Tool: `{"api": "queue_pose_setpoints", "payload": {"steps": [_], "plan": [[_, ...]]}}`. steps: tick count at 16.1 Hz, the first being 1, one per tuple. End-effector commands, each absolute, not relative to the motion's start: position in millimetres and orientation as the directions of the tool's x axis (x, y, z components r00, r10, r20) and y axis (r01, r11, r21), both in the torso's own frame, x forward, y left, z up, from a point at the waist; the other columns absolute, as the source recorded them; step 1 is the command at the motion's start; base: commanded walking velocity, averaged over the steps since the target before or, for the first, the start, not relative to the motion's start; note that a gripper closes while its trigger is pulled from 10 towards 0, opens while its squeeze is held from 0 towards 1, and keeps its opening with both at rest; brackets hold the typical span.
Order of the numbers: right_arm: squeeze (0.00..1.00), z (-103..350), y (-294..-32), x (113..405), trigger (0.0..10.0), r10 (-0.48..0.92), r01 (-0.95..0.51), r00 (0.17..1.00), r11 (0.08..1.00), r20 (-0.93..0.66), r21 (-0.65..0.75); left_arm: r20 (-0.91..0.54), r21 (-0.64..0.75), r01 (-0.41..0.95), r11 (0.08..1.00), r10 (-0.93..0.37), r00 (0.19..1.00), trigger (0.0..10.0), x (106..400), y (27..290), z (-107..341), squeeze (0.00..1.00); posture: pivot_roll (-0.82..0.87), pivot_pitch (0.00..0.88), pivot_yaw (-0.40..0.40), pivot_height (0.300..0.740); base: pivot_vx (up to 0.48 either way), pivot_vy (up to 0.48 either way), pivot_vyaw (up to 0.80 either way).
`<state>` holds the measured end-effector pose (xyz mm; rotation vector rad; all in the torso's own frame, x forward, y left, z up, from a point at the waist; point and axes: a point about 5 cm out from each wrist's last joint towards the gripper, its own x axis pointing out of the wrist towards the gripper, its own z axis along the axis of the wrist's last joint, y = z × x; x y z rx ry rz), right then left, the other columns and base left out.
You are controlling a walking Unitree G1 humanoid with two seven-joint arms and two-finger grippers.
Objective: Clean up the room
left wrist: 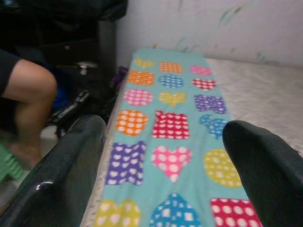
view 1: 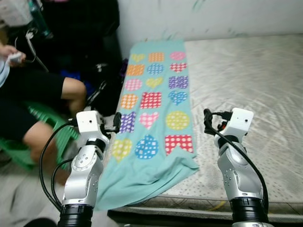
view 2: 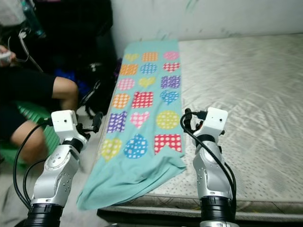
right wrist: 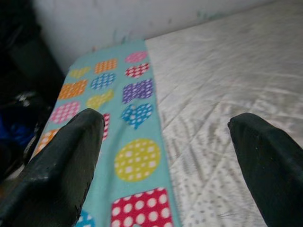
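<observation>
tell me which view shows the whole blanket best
The left eye view: the blanket shows from the wall down to its end drooping over the mattress edge. The right eye view matches it. Both wrist views catch part of its patterned top between open pincer fingers.

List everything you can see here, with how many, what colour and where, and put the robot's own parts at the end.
Blanket: one, teal with coloured polka-dot shapes, along the mattress's left edge, near end drooping over it.
Mattress: one, pale grey quilted, ahead and right.
Wall: one, white, scuffed, behind the mattress.
Stool: one, green, at left, under the person.
Person: one, in dark shorts, seated at left.
Left gripper: one, black fingers open, above the blanket's near end.
Right gripper: one, black fingers open, above the blanket's right edge.
</observation>
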<state>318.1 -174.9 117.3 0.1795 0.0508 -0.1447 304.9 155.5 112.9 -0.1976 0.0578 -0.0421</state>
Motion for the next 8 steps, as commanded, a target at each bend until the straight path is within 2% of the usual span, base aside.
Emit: {"api": "queue_pose_setpoints", "payload": {"steps": [1, 4, 5, 8], "plan": [[0.00, 123, -173, 320, 10.0, -0.126, 0.132, 0.991, 0.977, -0.048, 0.168, -0.066, -0.211, 0.027, 0.977, -0.042, 0.997, 10.0, 304, 157, 110, 0.00, -0.18, 0.000, 0.104, 0.740, 0.000, 0.000, -0.60], [0.00, 123, -175, 317, 10.0, -0.124, 0.131, 0.991, 0.978, -0.052, 0.160, -0.084, -0.208, 0.048, 0.977, -0.067, 0.994, 10.0, 297, 153, 104, 0.00, -0.18, 0.000, 0.102, 0.740, 0.000, 0.000, -0.80], [0.00, 123, -175, 316, 10.0, -0.123, 0.130, 0.991, 0.979, -0.051, 0.158, -0.083, -0.207, 0.052, 0.977, -0.071, 0.994, 10.0, 296, 152, 104, 0.00, -0.17, 0.000, 0.096, 0.740, 0.000, 0.000, -0.46], [0.00, 124, -163, 314, 10.0, -0.063, 0.071, 0.996, 0.985, -0.056, 0.156, -0.081, -0.213, 0.030, 0.977, -0.048, 0.996, 10.0, 293, 154, 105, 0.00, -0.17, 0.000, 0.074, 0.740, 0.000, 0.274, 0.00]]}}
